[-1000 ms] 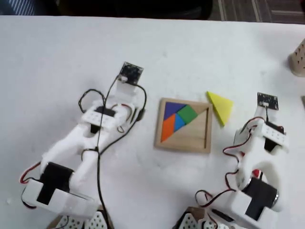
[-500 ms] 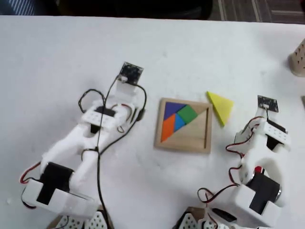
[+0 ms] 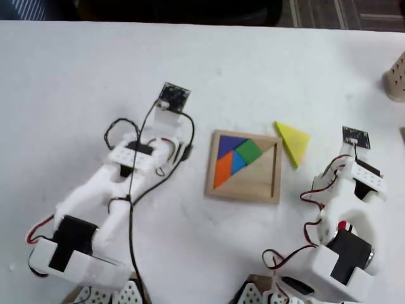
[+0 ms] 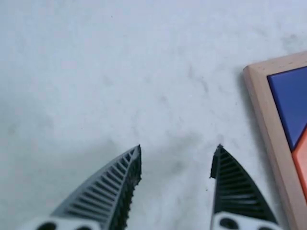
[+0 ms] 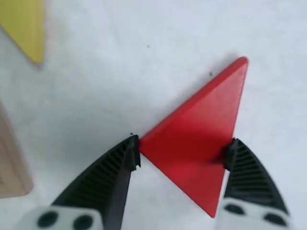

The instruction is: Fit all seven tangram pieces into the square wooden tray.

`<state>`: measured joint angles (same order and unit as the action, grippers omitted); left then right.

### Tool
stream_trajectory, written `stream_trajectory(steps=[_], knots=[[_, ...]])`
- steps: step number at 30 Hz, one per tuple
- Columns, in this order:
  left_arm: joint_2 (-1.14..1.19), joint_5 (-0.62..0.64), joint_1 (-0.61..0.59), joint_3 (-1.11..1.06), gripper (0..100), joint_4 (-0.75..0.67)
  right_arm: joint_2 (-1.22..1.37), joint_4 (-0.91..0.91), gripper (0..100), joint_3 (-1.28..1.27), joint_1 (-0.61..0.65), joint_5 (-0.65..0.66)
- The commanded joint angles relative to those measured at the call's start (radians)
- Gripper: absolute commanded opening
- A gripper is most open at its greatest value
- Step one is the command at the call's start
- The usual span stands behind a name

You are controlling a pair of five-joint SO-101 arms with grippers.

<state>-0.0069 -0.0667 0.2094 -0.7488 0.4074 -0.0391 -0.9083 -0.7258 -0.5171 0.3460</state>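
— Four coloured pieces sit in the square wooden tray (image 3: pixel 243 166): a purple-blue piece (image 3: pixel 229 146), a green piece (image 3: pixel 249 150), an orange piece (image 3: pixel 222 170) and a light blue piece (image 3: pixel 238 163), all packed towards its far left corner. The rest is bare wood up to the rim.

— How much room is there round the tray?

— Plenty. The white worktop (image 3: pixel 95 76) runs open beyond the tray's far side and in front of its near side. The left arm (image 3: pixel 107 183) lies off the tray's left side, the right arm (image 3: pixel 345 190) off its right. A pale pegged block (image 3: pixel 395 79) stands well beyond the tray's far right corner, at the worktop's edge.

— And the loose pieces?

— A yellow triangle (image 3: pixel 293 142) lies flat just off the tray's far right corner, apart from the rim. A red triangle (image 5: pixel 199 139) lies flat farther out on the tray's right side.

— Where is the right end effector (image 5: pixel 183 140)?

— Low over the red triangle, fingers apart, one on each side, with the tips right at the piece's edges. One long point of the triangle sticks out ahead of them.

— The left end effector (image 4: pixel 179 148)?

— Fingers apart, nothing between them, over bare worktop just beside the tray's left rim.
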Motion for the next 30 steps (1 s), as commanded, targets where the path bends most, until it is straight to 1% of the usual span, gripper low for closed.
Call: stream_trajectory(steps=[1,7,15,23,28,30], knots=[[-0.002,-0.015,-0.012,0.055,24,-0.020,-0.002,-0.004,19.7,0.018,-0.004,0.021],[-0.002,-0.015,-0.012,0.054,24,-0.020,-0.004,-0.002,8.7,0.018,-0.008,0.021],[-0.002,-0.015,-0.012,0.054,24,-0.020,-0.013,-0.001,7.4,0.020,-0.010,0.021],[-0.002,-0.015,-0.012,0.055,24,-0.020,-0.015,-0.012,8.7,0.037,-0.008,0.018],[-0.002,-0.017,-0.012,0.055,24,-0.020,-0.015,-0.145,18.1,0.152,-0.008,0.012],[-0.002,-0.037,-0.012,0.055,24,-0.020,-0.012,-0.180,21.2,0.192,-0.008,-0.008]])
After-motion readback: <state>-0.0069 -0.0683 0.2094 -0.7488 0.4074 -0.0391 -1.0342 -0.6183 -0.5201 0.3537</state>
